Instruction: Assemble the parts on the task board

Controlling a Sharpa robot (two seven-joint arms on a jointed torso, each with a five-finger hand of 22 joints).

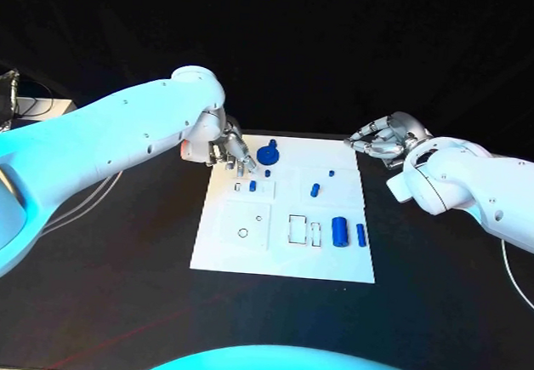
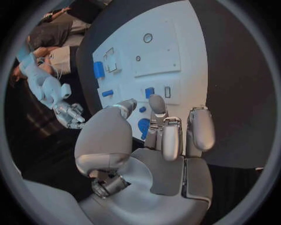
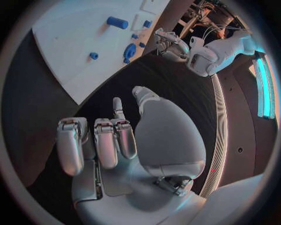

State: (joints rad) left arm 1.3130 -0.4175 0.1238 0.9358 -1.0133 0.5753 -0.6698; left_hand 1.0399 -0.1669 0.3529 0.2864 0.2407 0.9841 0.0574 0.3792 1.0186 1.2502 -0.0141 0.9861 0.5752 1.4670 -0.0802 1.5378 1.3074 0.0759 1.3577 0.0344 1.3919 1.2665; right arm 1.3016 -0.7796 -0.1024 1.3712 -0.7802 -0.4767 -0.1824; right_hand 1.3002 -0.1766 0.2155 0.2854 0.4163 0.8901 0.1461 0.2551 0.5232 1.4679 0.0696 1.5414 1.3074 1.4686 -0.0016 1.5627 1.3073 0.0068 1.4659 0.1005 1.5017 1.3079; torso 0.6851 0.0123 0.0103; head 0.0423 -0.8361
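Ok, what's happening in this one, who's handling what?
The robot is working on the white task board, with small blue parts scattered on it. Its left hand hovers at the board's far left corner, fingers near the large round blue part; whether they touch it is unclear. The right hand sits off the board's far right corner, holding nothing.

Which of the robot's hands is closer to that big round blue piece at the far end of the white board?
The left. Its left hand hovers right beside the round blue piece, over the board's far left corner. The right hand sits off the board's far right corner, farther away.
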